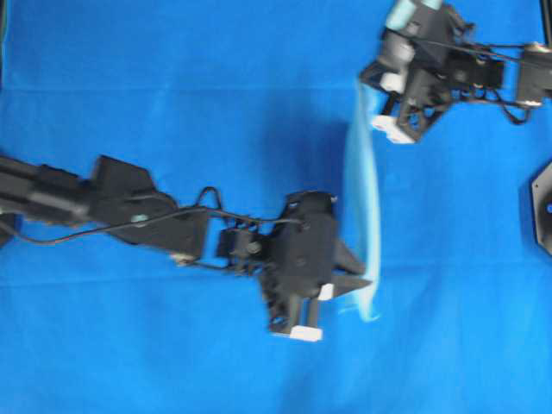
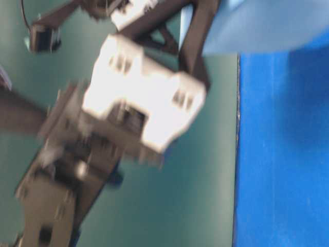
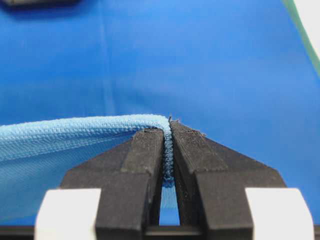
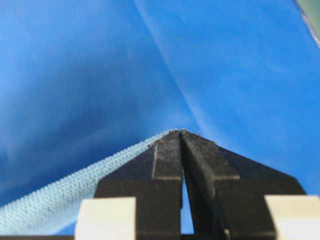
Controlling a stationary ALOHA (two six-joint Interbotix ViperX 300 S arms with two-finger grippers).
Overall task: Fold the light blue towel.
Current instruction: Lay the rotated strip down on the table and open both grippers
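Your left gripper has its ridged black fingers pinched tight on the stitched hem of the thin, pale sky-blue microfibre towel. Your right gripper clamps another hem corner the same way. Overhead, the towel hangs between them as a narrow, taut strip above the large royal-blue cloth, which lies smooth apart from faint creases. You have open cloth all around; its edge meets a green surface in the table-level view.
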